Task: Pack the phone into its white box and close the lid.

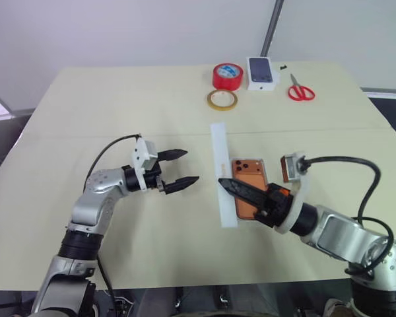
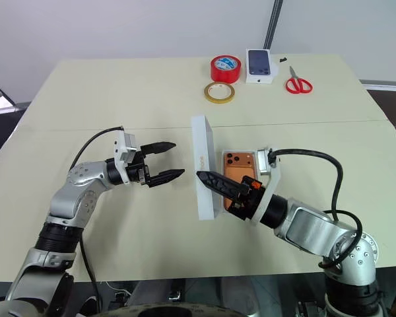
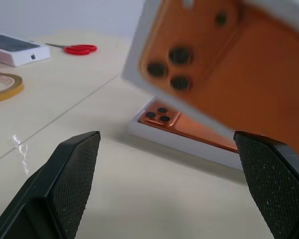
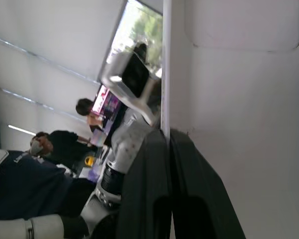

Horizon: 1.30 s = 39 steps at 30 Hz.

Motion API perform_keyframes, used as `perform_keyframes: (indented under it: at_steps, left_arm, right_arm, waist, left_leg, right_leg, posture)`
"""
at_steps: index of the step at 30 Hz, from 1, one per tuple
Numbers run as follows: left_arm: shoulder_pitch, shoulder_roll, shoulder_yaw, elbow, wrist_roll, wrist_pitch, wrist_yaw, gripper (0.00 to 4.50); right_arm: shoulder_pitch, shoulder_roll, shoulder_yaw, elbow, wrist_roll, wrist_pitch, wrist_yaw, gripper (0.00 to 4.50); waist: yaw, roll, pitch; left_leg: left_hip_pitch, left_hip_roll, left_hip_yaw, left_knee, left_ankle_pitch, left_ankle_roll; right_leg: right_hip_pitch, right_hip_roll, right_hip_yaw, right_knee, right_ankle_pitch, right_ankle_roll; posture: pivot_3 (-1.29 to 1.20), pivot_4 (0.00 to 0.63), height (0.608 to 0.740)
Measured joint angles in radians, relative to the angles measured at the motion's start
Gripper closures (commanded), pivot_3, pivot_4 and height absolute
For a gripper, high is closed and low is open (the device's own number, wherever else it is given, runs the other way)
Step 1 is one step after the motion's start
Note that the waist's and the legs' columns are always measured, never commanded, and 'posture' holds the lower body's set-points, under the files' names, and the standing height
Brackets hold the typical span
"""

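Near the middle of the table (image 1: 119, 119), the phone (image 2: 241, 173) lies back-up in the white box (image 2: 232, 198). The right claw (image 2: 203, 177) is pinched shut on the lid (image 2: 202, 165), which stands on edge just left of the phone. The lid should be swung squarely over the box walls before pressing. The left claw (image 1: 182, 168) waits spread wide, apart from the lid on its far side.

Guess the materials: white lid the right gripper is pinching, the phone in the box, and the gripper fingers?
Lid: looks like matte white cardboard, thin and stiff, with a phone picture printed on its top.
Phone: copper-orange back, satin, probably glass or metal; dark lenses.
Left gripper fingers: black, finely textured pads, likely rubber or plastic.
Right gripper: same black fingers.
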Motion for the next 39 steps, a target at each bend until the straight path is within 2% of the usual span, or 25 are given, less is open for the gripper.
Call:
perform_keyframes:
  at_steps: [2,3,9,16,21,24,29,35,37,39]
  left_arm:
    - [0.015,0.0,-0.005,-0.01,0.0,0.0,-0.007,0.84]
    - [0.018,-0.001,-0.009,-0.013,0.0,0.0,-0.011,1.3]
    - [0.048,-0.021,-0.038,-0.031,0.015,-0.007,-0.003,4.35]
    - [0.073,-0.092,-0.113,-0.029,0.072,-0.053,0.041,4.44]
    - [0.067,-0.151,-0.157,0.039,0.11,-0.087,0.057,4.44]
    - [0.03,-0.198,-0.171,0.1,0.141,-0.112,0.071,4.5]
    - [-0.033,-0.25,-0.172,0.155,0.153,-0.141,0.078,4.5]
    - [-0.054,-0.314,-0.2,0.235,0.177,-0.166,0.079,4.5]
    - [-0.076,-0.34,-0.209,0.264,0.184,-0.18,0.081,4.5]
    - [-0.1,-0.368,-0.21,0.302,0.193,-0.191,0.085,4.5]
  right_arm:
    - [-0.019,-0.016,0.043,0.019,0.003,-0.018,0.001,4.5]
    - [-0.031,-0.025,0.055,0.034,0.003,-0.023,-0.002,4.5]
    - [-0.04,-0.018,0.089,0.175,0.005,-0.022,-0.017,4.5]
    - [-0.071,-0.072,0.084,0.204,0.011,-0.003,-0.026,4.5]
    - [-0.095,-0.096,0.086,0.223,0.015,-0.005,-0.032,4.5]
    - [-0.105,-0.098,0.082,0.254,0.006,-0.021,-0.039,3.56]
    - [-0.109,-0.122,0.034,0.298,-0.047,-0.045,-0.03,1.17]
    - [-0.094,-0.286,-0.104,0.299,-0.181,-0.02,0.137,1.17]
    - [-0.077,-0.399,-0.149,0.306,-0.284,0.005,0.247,1.17]
    - [-0.077,-0.46,-0.204,0.353,-0.377,0.004,0.324,1.17]
  waist:
    - [0.0,0.0,0.0]
    - [0.002,0.0,0.0]
    - [0.007,0.0,0.0]
    - [0.006,0.0,0.0]
    - [0.006,0.0,0.0]
    - [0.008,0.0,0.0]
    - [0.009,0.0,0.0]
    - [0.011,-0.001,0.0]
    - [0.017,-0.001,0.001]
    - [0.022,-0.001,0.001]
  left_leg:
    - [0.0,0.0,0.0,0.0,0.0,0.0]
    - [0.0,0.0,0.0,0.0,0.0,0.0]
    - [0.0,0.0,0.0,0.0,0.0,0.0]
    - [0.0,0.0,0.0,0.0,0.0,0.0]
    - [0.0,0.0,0.0,0.0,0.0,0.0]
    - [0.0,0.0,0.0,0.001,0.0,0.0]
    - [0.0,0.0,0.0,0.0,0.0,0.001]
    - [0.0,0.0,0.0,0.001,0.0,0.001]
    - [0.001,0.0,0.0,0.001,0.0,0.001]
    - [0.002,0.0,0.0,0.001,-0.001,0.001]
  right_leg:
    - [0.0,0.0,0.0,0.0,0.0,0.0]
    - [0.0,0.0,0.0,0.0,0.0,0.0]
    - [0.001,-0.001,0.0,-0.001,0.0,0.0]
    - [0.001,-0.001,0.0,-0.002,0.0,0.0]
    - [0.002,-0.001,0.0,-0.002,0.0,0.0]
    - [0.002,-0.001,0.0,-0.002,0.0,0.0]
    - [0.002,-0.001,0.0,-0.002,0.0,0.0]
    - [0.003,0.0,0.0,-0.002,0.0,0.0]
    - [0.003,0.0,-0.001,-0.003,0.0,0.0]
    - [0.005,0.001,-0.001,-0.004,0.0,0.0]
  posture:
    - [0.0,0.15,0.74]
    - [0.0,0.15,0.74]
    - [0.0,0.15,0.74]
    - [0.0,0.15,0.74]
    - [0.0,0.15,0.74]
    - [0.0,0.15,0.74]
    - [0.0,0.15,0.74]
    - [0.0,0.15,0.74]
    - [0.0,0.15,0.74]
    - [0.0,0.15,0.74]
